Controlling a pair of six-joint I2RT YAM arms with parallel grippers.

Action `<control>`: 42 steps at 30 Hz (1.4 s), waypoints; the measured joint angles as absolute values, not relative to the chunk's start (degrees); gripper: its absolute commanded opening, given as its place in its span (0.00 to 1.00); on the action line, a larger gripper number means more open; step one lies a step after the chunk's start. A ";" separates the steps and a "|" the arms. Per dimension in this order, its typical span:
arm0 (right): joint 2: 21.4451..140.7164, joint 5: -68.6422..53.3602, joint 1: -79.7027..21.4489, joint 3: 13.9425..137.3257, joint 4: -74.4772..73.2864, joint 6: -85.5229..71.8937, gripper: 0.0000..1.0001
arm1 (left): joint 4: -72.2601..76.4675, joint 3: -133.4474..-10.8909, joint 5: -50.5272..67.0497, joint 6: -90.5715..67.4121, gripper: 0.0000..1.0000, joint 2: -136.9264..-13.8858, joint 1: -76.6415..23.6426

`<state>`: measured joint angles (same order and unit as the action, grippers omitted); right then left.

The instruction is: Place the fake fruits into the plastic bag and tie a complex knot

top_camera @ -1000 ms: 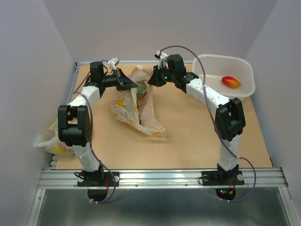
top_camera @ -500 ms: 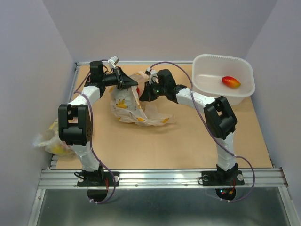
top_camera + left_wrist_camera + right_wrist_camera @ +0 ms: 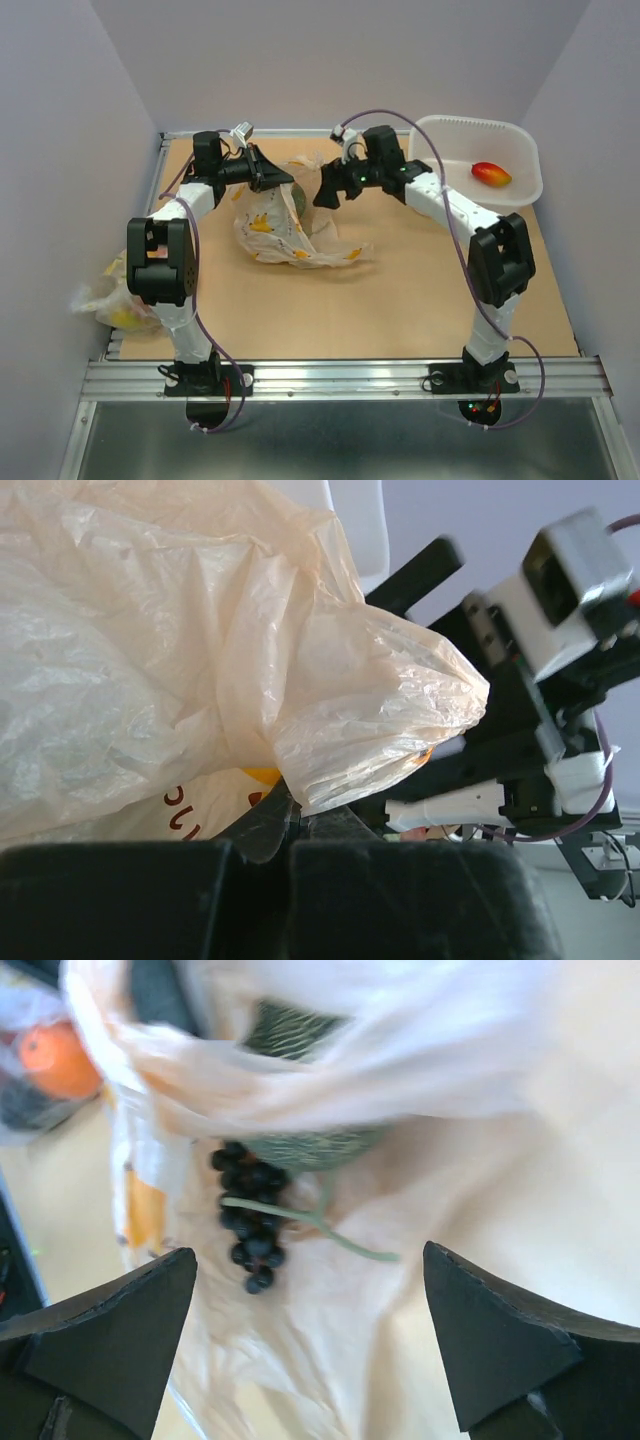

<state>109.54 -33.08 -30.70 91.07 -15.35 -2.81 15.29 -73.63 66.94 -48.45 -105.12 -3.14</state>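
Observation:
The plastic bag point(image 3: 283, 232) lies crumpled on the table, cream-white with orange prints. My left gripper point(image 3: 272, 180) is shut on the bag's upper edge point(image 3: 300, 780) and holds it up. My right gripper point(image 3: 325, 193) hangs open just right of the bag's mouth, its fingers point(image 3: 110, 1330) wide apart over the plastic point(image 3: 330, 1360). Fake fruits lie inside the bag: a dark grape bunch point(image 3: 248, 1210) with a green stem, and a green melon-like fruit point(image 3: 300, 1090). Another fake fruit point(image 3: 490, 174), red and yellow, lies in the tub. The knot is out of view.
A white rigid tub point(image 3: 520, 190) stands at the back right corner. A second similar bag point(image 3: 108, 295) with an orange ball point(image 3: 55, 1058) sits off the table's left edge by the left arm. Grey walls close in on three sides.
My right gripper has opened and pulled back up and to the right from the bag's mouth. The grapes now lie loose in the bag. The bag's lower part has spread rightward.

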 measured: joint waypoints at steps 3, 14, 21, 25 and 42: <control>108.51 -34.00 -24.99 95.66 -21.17 -0.12 1.00 | 15.27 -73.63 66.57 -48.14 0.00 -105.27 -3.01; 110.30 -27.24 3.09 116.92 -34.85 7.92 1.00 | 13.30 -73.67 64.49 -44.66 0.00 -107.00 -2.90; 118.56 -15.31 12.29 125.05 -39.07 17.56 1.00 | 8.23 -75.26 62.72 -40.60 0.00 -109.47 -3.25; 127.42 -9.89 13.34 128.33 -41.63 22.35 1.00 | 7.29 -76.55 62.48 -39.88 0.00 -110.63 -3.29; 143.90 -4.38 14.68 133.78 -44.91 32.12 0.91 | 4.95 -79.70 62.57 -38.37 0.00 -112.20 -3.31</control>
<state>143.90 -4.38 14.68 133.78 -44.91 32.12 4.95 -79.70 62.57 -38.37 -112.20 -3.31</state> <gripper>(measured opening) 0.978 0.024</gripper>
